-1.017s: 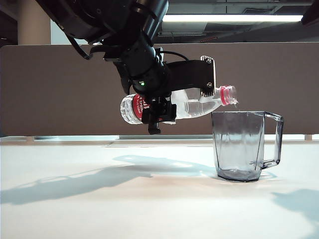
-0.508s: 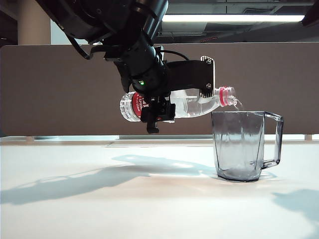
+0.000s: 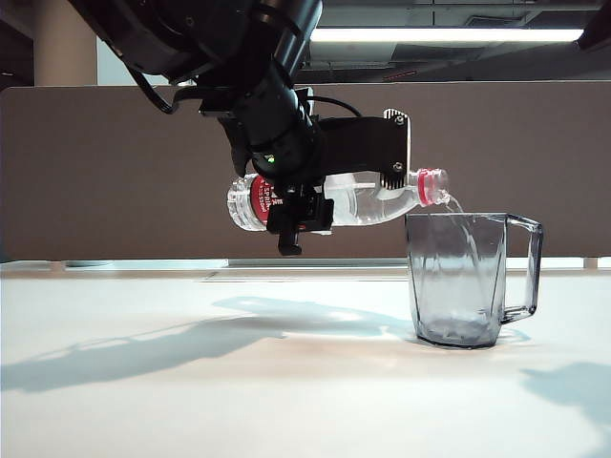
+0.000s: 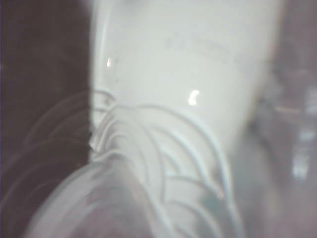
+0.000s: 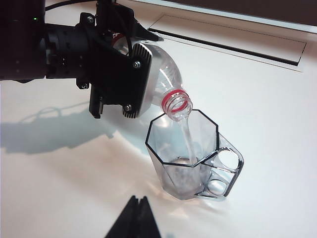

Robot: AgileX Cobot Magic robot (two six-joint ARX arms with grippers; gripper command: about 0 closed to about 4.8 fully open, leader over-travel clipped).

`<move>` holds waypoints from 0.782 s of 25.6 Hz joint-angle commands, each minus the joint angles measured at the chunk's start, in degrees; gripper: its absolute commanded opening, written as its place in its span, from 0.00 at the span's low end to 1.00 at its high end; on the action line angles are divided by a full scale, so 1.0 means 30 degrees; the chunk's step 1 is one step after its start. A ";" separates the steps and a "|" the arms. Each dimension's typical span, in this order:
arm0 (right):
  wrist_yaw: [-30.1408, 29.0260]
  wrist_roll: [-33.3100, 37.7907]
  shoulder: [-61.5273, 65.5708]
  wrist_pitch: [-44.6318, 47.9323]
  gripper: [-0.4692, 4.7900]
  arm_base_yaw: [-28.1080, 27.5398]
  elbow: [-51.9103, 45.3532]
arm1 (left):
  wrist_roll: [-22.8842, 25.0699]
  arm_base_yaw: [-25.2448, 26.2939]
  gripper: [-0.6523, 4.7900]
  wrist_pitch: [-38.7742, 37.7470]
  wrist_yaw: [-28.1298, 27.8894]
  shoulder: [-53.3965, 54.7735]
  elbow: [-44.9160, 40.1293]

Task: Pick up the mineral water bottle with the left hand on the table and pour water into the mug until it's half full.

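The left hand [image 3: 329, 181] is closed around the body of the mineral water bottle [image 3: 368, 203] and holds it in the air above the table [image 3: 191, 401], to the left of the mug [image 3: 470, 279] in the exterior view. The bottle lies almost level. Its long axis runs from the base on the left to the open mouth on the right, and the mouth is tipped a little upward. The red neck ring sits just above the near rim of the mug, and a thin stream of water falls from the mouth into the mug [image 5: 190, 158]. Only a shallow layer of water is visible at the bottom, so the mug looks far from half full; the pouring probably has to go on, with the mouth kept over the opening. The mug stands upright on the table, its handle pointing away from the bottle.

The left wrist view is filled by the blurred ribbed wall of the bottle [image 4: 183, 99], very close to the camera.

The right gripper [image 5: 134, 218] hangs apart, near the mug but not touching it; its two dark fingertips meet in a point, so it appears closed and empty. The left hand is clearly the working one.

The table is white, smooth and bare around the mug. A brown partition [image 3: 95, 172] stands behind it.
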 commanded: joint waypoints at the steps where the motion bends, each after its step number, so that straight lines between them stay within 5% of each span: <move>1: -0.0036 -0.0058 -0.0029 0.0284 0.09 0.0000 0.0153 | 0.0517 -0.0044 0.58 0.0998 -0.0175 -0.0284 0.0219; 20: -0.0036 -0.0058 -0.0022 0.0284 0.09 0.0000 0.0153 | 0.0845 -0.0015 0.58 0.0998 -0.0306 -0.0291 0.0219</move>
